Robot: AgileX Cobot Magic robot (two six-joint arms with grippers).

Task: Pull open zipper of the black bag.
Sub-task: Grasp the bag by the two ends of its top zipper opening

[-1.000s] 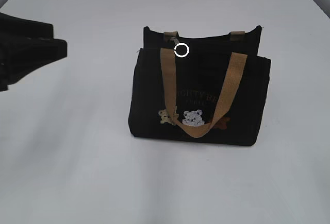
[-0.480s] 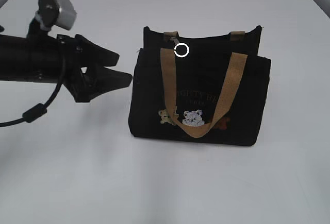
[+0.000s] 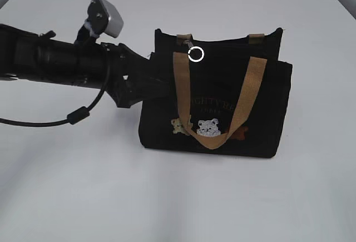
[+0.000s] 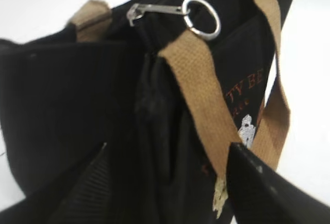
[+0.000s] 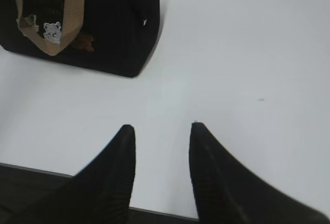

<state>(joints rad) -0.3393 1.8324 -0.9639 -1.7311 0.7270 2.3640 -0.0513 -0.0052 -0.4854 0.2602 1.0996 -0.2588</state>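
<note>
The black bag (image 3: 222, 114) stands upright on the white table, its tan handles hanging down the front. Its zipper (image 3: 193, 50) sits near the left end of the top edge, and the left wrist view shows it as a silvery pull tab (image 4: 157, 10) with a ring. My left gripper (image 3: 149, 82) reaches in from the left and is open. Its jaws straddle the bag's left end (image 4: 103, 95), below the zipper, and its fingers (image 4: 268, 188) stand apart. My right gripper (image 5: 162, 128) is open over bare table, with the bag (image 5: 103, 23) far off.
White table (image 3: 83, 186) surrounds the bag on all sides. The left arm's cable (image 3: 78, 114) droops to the tabletop at the left. The table's near edge (image 5: 154, 214) lies under the right gripper.
My left arm has swung in from the left edge to the bag's left end, with its jaws opening wider on the way. The bag has not moved, and the right gripper has moved slightly.
</note>
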